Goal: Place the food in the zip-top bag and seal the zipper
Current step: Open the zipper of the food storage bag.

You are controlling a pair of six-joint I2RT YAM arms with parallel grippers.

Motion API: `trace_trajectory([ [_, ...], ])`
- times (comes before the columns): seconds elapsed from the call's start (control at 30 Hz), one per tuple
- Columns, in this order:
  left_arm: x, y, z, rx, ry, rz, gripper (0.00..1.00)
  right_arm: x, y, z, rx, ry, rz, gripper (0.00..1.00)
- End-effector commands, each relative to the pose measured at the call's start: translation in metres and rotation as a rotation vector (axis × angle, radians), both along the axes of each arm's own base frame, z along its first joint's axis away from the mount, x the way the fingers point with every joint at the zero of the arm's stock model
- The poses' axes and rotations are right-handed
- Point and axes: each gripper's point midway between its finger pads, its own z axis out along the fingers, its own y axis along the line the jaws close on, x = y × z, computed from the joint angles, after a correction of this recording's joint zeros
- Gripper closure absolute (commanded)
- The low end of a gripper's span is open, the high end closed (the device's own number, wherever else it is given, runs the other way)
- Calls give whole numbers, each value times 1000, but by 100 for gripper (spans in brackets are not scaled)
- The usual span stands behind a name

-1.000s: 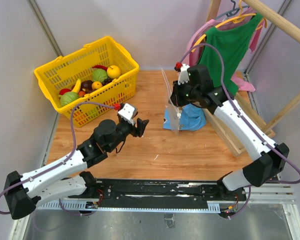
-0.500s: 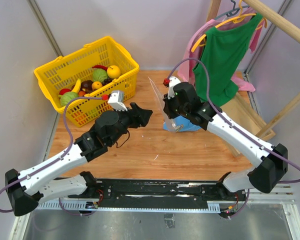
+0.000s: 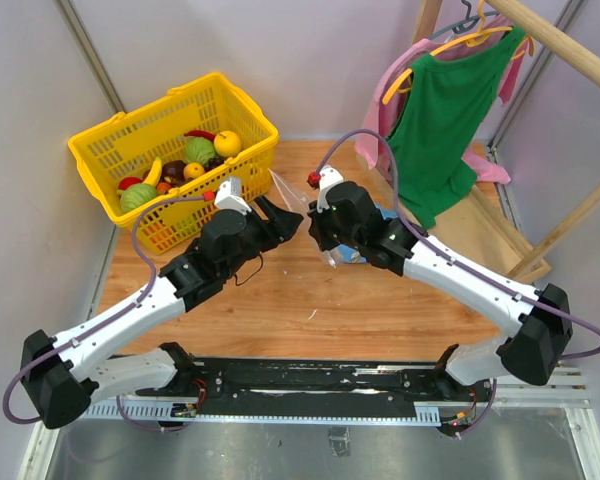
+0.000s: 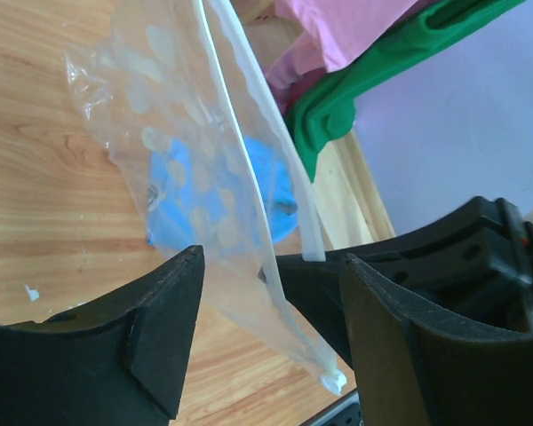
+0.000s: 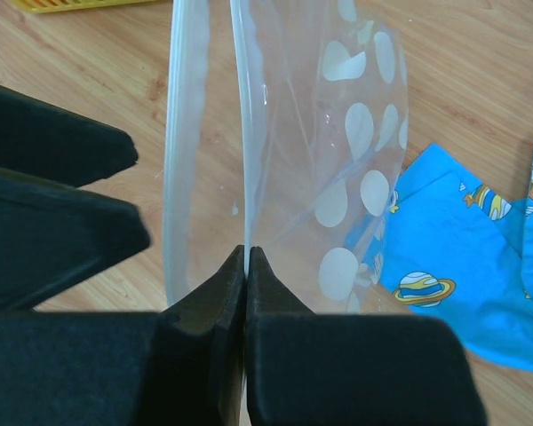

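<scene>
The zip-top bag (image 5: 355,133) is see-through with white dots and hangs in the air over the table. My right gripper (image 5: 247,253) is shut on one lip of its mouth, on the pale zipper (image 5: 249,133). The other lip (image 5: 185,133) hangs free beside it. My left gripper (image 4: 271,266) is open, its fingers (image 4: 160,328) on either side of the bag's edge (image 4: 249,160) without pinching it. In the top view the two grippers (image 3: 283,222) (image 3: 315,232) meet at mid-table. The food, with a green cabbage (image 3: 200,150), banana (image 3: 155,170) and orange (image 3: 194,171), lies in the yellow basket (image 3: 250,125).
A blue printed cloth (image 5: 462,275) lies on the wooden table under the right arm. A green shirt (image 3: 445,110) and a pink garment (image 3: 380,95) hang on a wooden rack (image 3: 570,45) at the right. Walls stand close at the left and at the back.
My right arm has carried the bag to the left, away from the blue cloth. My left gripper has turned, and its open fingers now straddle the bag's edge.
</scene>
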Motion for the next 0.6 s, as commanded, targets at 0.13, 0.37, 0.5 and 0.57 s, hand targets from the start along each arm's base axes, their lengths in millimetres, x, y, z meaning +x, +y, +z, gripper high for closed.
trace_trajectory([
  [0.13, 7, 8, -16, -30, 42, 70, 40, -4, 12, -3, 5, -15, -1, 99],
  [0.37, 8, 6, -36, 14, 79, 70, 49, -6, 16, -6, -17, -18, 14, 99],
  [0.5, 9, 7, -45, 69, 90, 64, 65, -2, 8, -8, -53, -32, -17, 99],
  [0.57, 7, 7, -49, 82, 97, 55, 81, 0, 4, -7, -66, -48, -30, 99],
])
